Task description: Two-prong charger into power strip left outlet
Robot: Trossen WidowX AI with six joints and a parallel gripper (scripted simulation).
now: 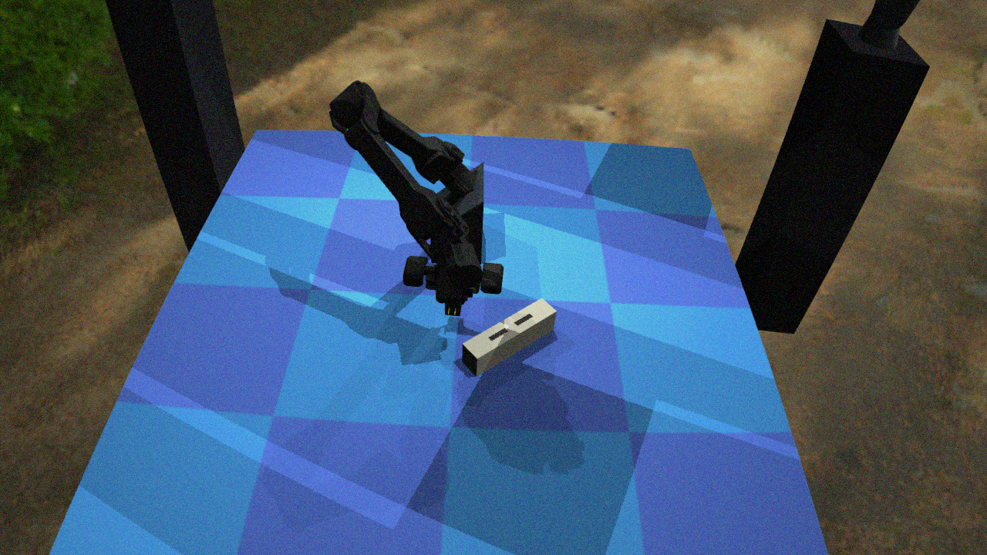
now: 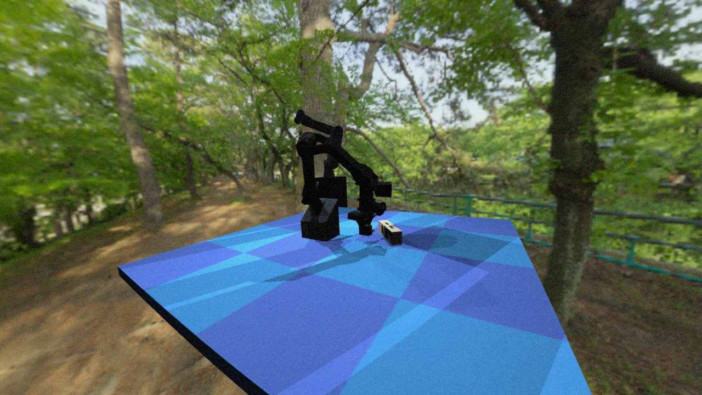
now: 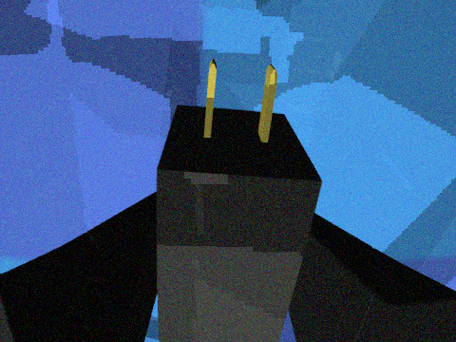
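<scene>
The arm (image 1: 386,148) rises from its black base block (image 2: 320,223) near the upper middle of the bench (image 1: 207,428), folds at a high elbow in the upper left of the top view, then slopes down toward the frame's centre. Its wrist points steeply downward, so the tool (image 1: 452,304) hangs just above the blue and violet patchwork surface. In the exterior view the forearm descends to the right of the base and the tool (image 2: 365,228) ends just left of the power strip (image 2: 390,231).

The power strip (image 1: 509,335) lies flat, slightly right of centre in the top view, set diagonally with its two slotted outlets facing up. Its lower-left end sits near the tool, apart from it. The bench stretches wide below and to the left of the strip. Two dark square posts (image 1: 824,172) stand off the bench's upper corners, well apart from the arm.

The tool is closed partway, clamped on the black charger (image 3: 236,228). In the wrist view the dark fingers press against both sides of the boxy body, which fills the centre of the frame. Two yellow prongs (image 3: 266,103) stick out of its far face, pointing away toward the bench surface. In the top view the prongs (image 1: 452,310) show as a small yellow tip below the tool, left of the strip.
</scene>
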